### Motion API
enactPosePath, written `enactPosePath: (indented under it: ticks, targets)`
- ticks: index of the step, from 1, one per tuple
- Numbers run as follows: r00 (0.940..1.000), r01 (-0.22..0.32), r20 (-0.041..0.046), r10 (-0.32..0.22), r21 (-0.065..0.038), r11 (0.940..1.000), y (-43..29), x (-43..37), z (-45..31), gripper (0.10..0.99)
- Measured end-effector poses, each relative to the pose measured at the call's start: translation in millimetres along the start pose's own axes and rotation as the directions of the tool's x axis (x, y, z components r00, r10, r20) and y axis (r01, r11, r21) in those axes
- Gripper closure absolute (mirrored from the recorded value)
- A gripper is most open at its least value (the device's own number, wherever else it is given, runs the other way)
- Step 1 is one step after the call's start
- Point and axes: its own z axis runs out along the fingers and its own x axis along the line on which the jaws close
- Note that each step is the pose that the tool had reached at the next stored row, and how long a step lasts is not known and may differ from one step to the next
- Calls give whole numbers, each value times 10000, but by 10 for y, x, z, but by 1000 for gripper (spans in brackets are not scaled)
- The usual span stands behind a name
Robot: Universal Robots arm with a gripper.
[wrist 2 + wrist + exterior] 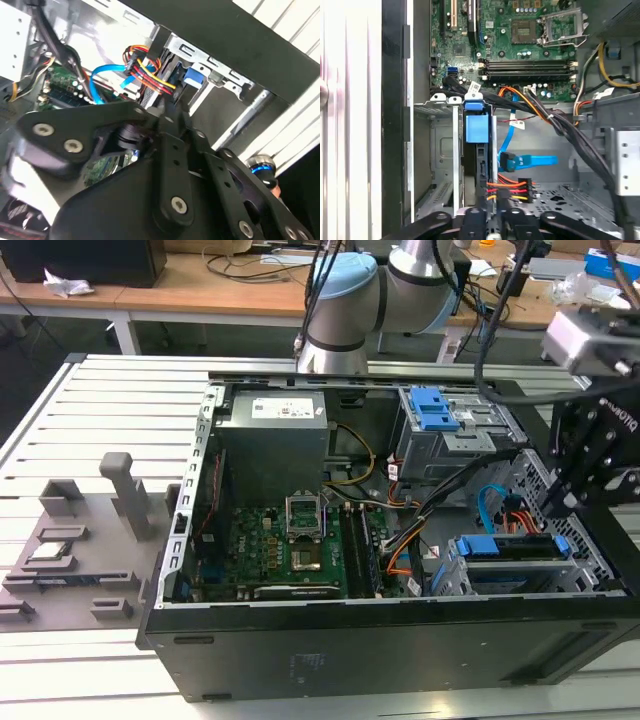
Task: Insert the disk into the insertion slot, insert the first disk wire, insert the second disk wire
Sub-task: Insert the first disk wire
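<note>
The pincer [575, 490] hangs tip-down over the corner of the open computer case [400, 640] on the exterior view's right, just above the disk [505, 545]. In the second wrist view its fingers [166, 130] look drawn together at the tip. It is hard to tell whether they pinch anything there. The tip sits right at a bundle of red, yellow and orange wires [152, 77].

The arm [345, 300] rises beyond the far side of the case. A boxy grey camera [585, 340] sits above the pincer.

The disk stands on edge inside the insertion slot [442, 145], with its blue carrier [476, 127] showing at the mouth of the grey cage. A blue cable [527, 161] with its plug lies loose beside the disk on the case floor, near a black plug [525, 187] on the coloured wires. Thick black cables [570, 135] run past from the motherboard [520, 40].

A larger grey cage with a blue latch [435, 410] sits farther back. The power supply [275, 440] lies to the exterior view's left of it. The case rests on a slatted metal desk [100, 400], which also carries grey fixtures [60, 540].
</note>
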Motion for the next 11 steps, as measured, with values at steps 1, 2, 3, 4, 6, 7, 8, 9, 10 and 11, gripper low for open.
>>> enactPosePath:
  ticks: [1, 2, 3, 4, 6, 7, 8, 9, 10, 11]
  targets:
    - [10000, 0, 0, 0, 0, 10000, 4, -1, -79, 980]
    - [10000, 0, 0, 0, 0, 10000, 6, -1, -124, 980]
    - [10000, 0, 1, 0, 0, 10000, 8, -1, -166, 980]
    - [10000, 0, 0, 0, 0, 10000, 10, 0, -202, 980]
    - [10000, 0, 2, 0, 0, 10000, 11, 0, -212, 980]
    - [10000, 0, 2, 0, 0, 10000, 11, 0, -212, 980]
    - [10000, 0, 3, 0, 0, 10000, 11, 0, -212, 980]
    - [10000, 0, 0, 0, 0, 10000, 11, 0, -214, 980]
    - [10000, 0, 0, 0, 0, 10000, 11, 0, -214, 980]
    - [10000, 0, 1, 0, 0, 10000, 11, 0, -214, 980]
